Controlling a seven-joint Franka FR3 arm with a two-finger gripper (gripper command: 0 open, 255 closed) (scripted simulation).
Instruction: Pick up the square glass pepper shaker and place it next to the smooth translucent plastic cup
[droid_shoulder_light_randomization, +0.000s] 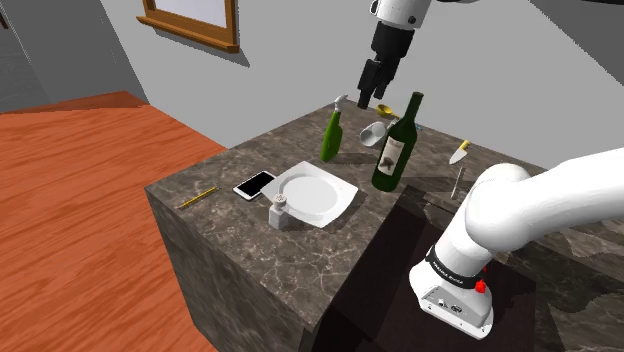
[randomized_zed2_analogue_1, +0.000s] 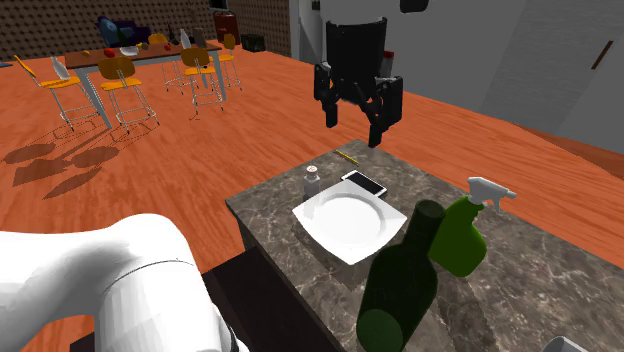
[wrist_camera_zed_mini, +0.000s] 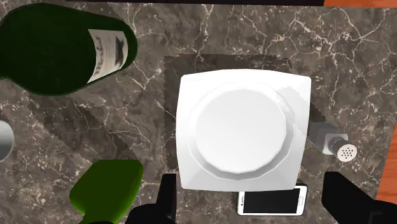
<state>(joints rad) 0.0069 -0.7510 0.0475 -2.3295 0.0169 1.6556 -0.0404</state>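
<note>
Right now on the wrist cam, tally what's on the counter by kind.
Bottles: 2 (dark green wine bottle, green spray bottle)
Plates: 1 (white square plate)
Shakers: 1 (pepper shaker)
Phones: 1 (smartphone)
Cups: 1 (cup, cut off at the frame edge)
Total: 6

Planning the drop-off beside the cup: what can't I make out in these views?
Translucent grey cup: in the shoulder view the tall dark green wine bottle covers one side; in the wrist view the picture's edge cuts it off.
Small gold thing beside the bottle's neck: shoulder view, too small to name.
</note>
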